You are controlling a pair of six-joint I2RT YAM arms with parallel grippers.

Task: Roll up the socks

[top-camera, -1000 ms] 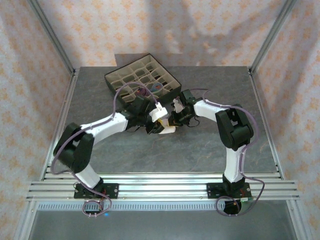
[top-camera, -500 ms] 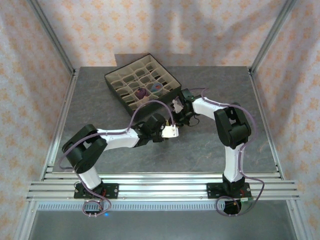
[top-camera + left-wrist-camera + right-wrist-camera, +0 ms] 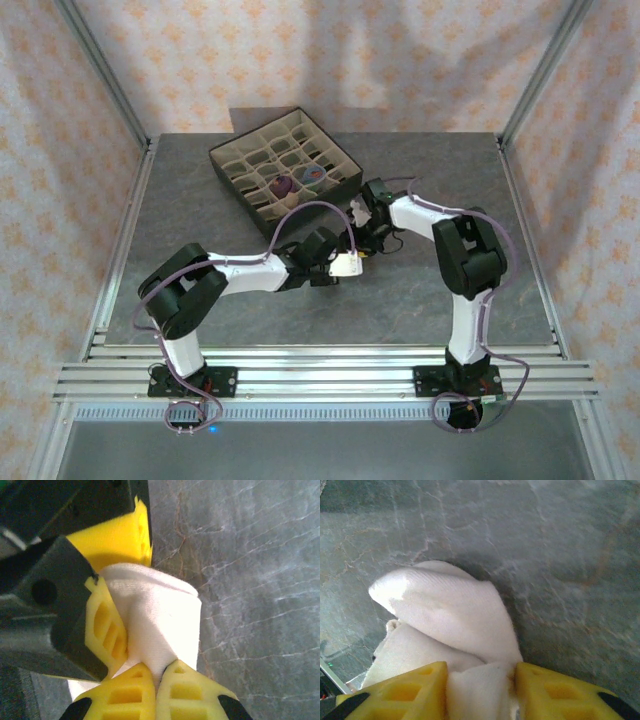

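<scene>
Setting: A grey marbled table [image 3: 190, 200] is seen from above. Two black-and-white arms reach in from its near edge and meet near the middle.

White sock [image 3: 162, 625]: A soft white bundle, folded over on itself, is held between the two grippers, close in front of the box. It lies low over the table, but whether it rests on the surface or is lifted just clear cannot be told from these views. In the right wrist view, a rounded lobe of fabric is seen folded over a second layer beneath it.

Left gripper [image 3: 159, 672]: The yellow fingers are drawn narrow, their tips almost meeting, and a fold of the white sock is pinched between them.

Right gripper [image 3: 481, 682]: The yellow fingers are set moderately apart, and the gap between them is filled with gripped white fabric. In the left wrist view, these same fingers [image 3: 107, 630] are seen pressed against the far side of the sock.

Box [image 3: 250, 160]: A dark box of beige grid compartments is set at an angle on the far half of the table, with the right gripper just beside its right corner.

Other socks: A purple sock [image 3: 282, 187] and a grey-blue sock [image 3: 312, 176] are held in neighbouring compartments towards the box's near side. Both appear bundled, though they are small in the overhead view.
</scene>
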